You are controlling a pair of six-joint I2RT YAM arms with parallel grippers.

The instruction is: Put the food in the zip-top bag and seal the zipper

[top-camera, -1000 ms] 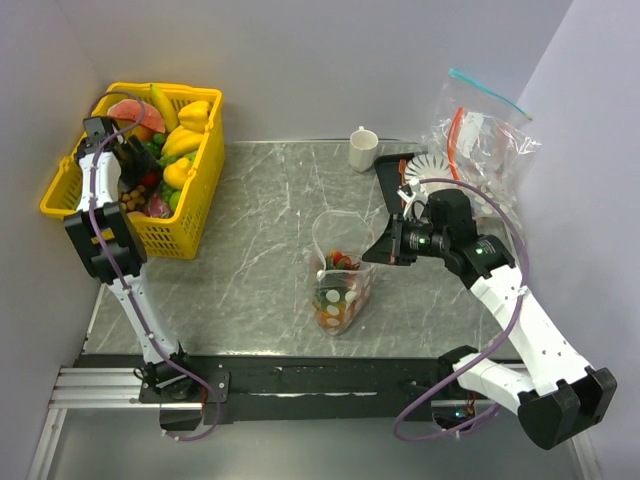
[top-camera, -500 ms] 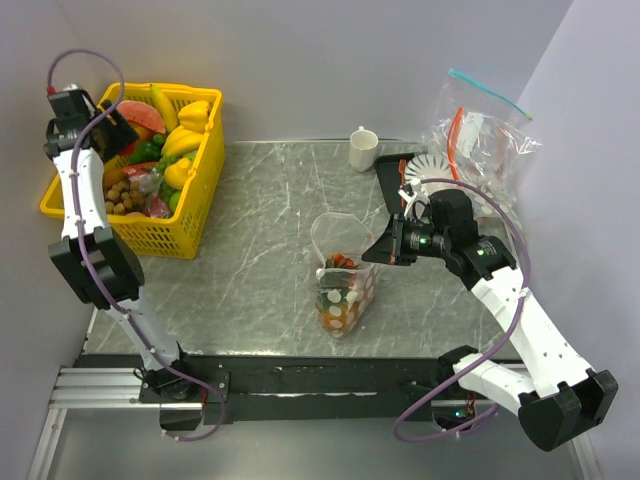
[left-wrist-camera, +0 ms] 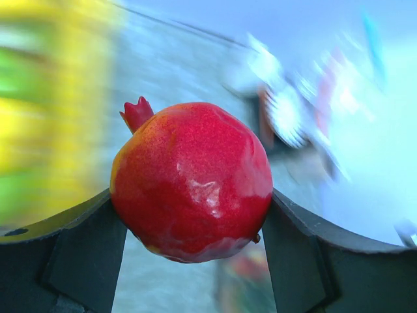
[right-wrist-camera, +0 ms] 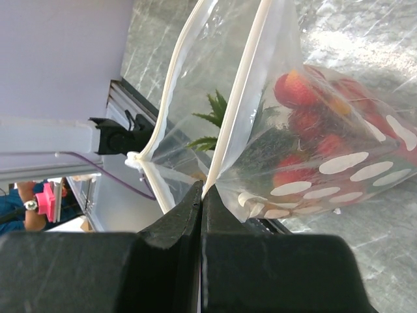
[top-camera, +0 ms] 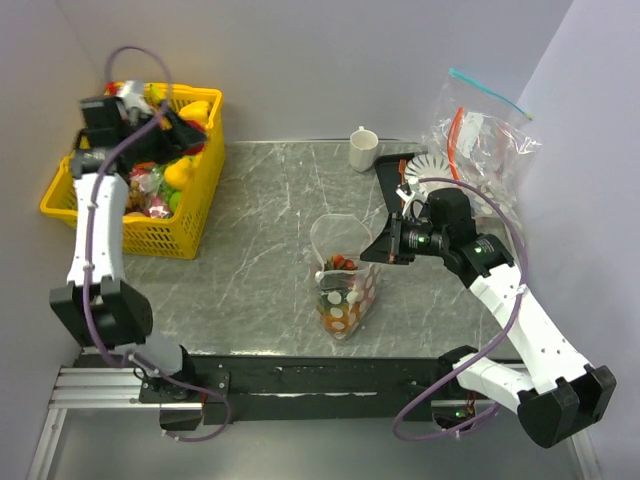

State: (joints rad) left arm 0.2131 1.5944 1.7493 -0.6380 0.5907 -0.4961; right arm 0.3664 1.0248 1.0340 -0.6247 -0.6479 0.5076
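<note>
The dotted zip-top bag (top-camera: pixel 343 275) stands open at the table's middle, with strawberries (top-camera: pixel 342 263) and the pineapple (top-camera: pixel 335 308) inside. My right gripper (top-camera: pixel 378 248) is shut on the bag's right rim. In the right wrist view its jaws (right-wrist-camera: pixel 202 192) pinch the whitish zipper strip (right-wrist-camera: pixel 244 91), and the strawberries (right-wrist-camera: pixel 306 98) and the green pineapple crown (right-wrist-camera: pixel 212 117) show through the plastic. My left gripper (top-camera: pixel 178 130) is above the basket's right edge. It is shut on the round red pomegranate (left-wrist-camera: pixel 192 179), which has a small crown tip.
A yellow basket (top-camera: pixel 195 215) of other toy food stands at the far left. A white cup (top-camera: pixel 363 149) stands at the back. Spare clear bags (top-camera: pixel 480 135) with teal and orange strips lie at the back right, beside a black and white object (top-camera: pixel 425 165).
My left arm has risen out of the basket and swung over its right edge, with the red pomegranate in its jaws. My right arm and the bag have stayed in place.
</note>
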